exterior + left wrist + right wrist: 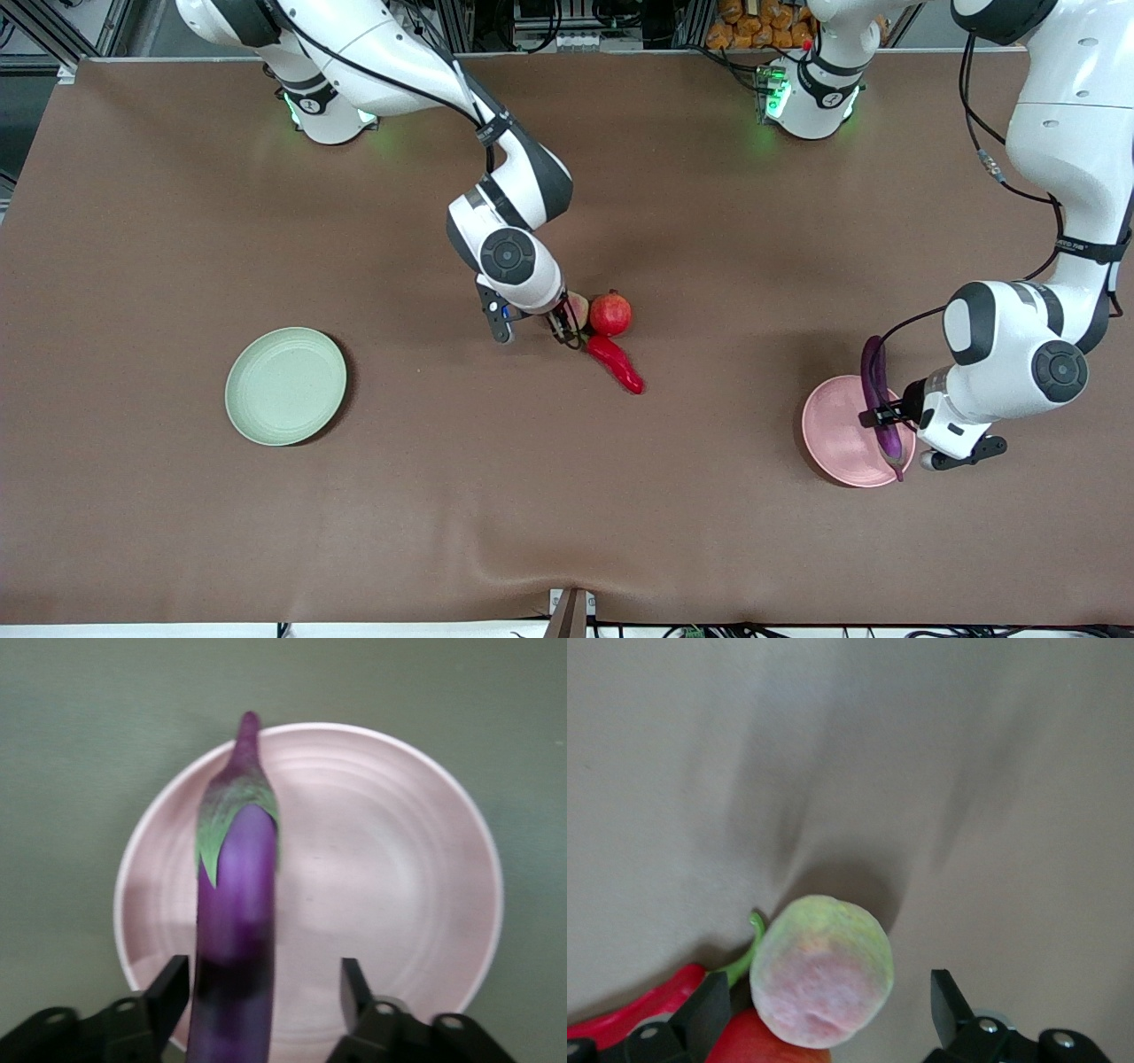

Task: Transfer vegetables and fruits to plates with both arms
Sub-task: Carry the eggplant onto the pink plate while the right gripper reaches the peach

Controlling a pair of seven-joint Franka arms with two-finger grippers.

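Crowding: we see the round red pomegranate-like fruit (610,314) and shiny red chili pepper (617,363) touching the pale yellow-green blushed fruit (822,970) mid-table.
Right hand (569,330): lowered, fingers apart, straddling that pale fruit.
Left hand (266,992): fingers apart around the long glossy purple eggplant (236,930), over the pale pink plate (390,859).
Pale green plate (285,385): toward the right arm's end.

Bright, even overhead light, soft shadows; both wrist views are softly blurred.
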